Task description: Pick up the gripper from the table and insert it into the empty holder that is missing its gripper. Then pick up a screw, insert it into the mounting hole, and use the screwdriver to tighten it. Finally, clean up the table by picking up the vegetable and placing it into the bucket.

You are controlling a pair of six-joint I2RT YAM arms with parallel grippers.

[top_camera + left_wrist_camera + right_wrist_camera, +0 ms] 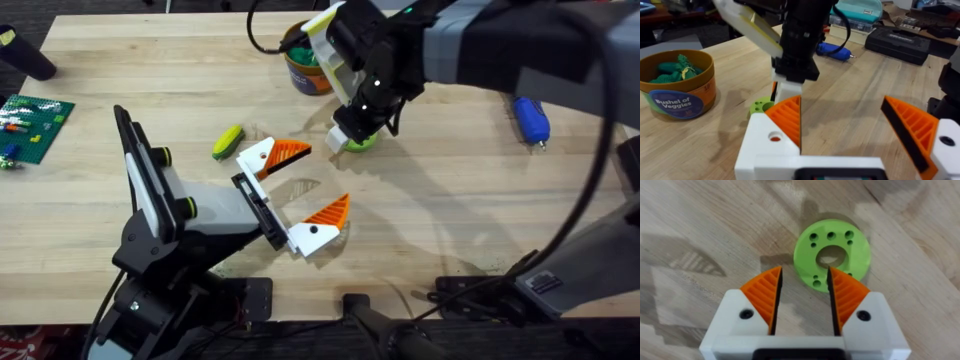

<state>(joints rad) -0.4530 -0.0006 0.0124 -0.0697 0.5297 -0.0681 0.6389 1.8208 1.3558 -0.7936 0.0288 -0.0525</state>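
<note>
A flat lime-green disc with holes is lying on the wood (360, 143) just right of the bucket (308, 68). My right gripper (805, 272) points down over it and is open, with one orange pad (845, 295) over the disc's edge and the other beside it on bare wood. My left gripper (305, 185) stands open near the table's middle, nothing between its fingers. The left wrist view shows the disc (760, 106), the bucket (677, 85) and the blue screwdriver (835, 51). The screwdriver (530, 120) lies far right. The loose gripper, holder and screw are out of view.
The vegetable, a yellow-green toy piece (228, 142), lies left of the left gripper. The bucket holds dark green toy veggies (675, 70). A green brick plate (35, 125) sits at the far left edge. A black case (897, 42) stands on the table, at its far right end.
</note>
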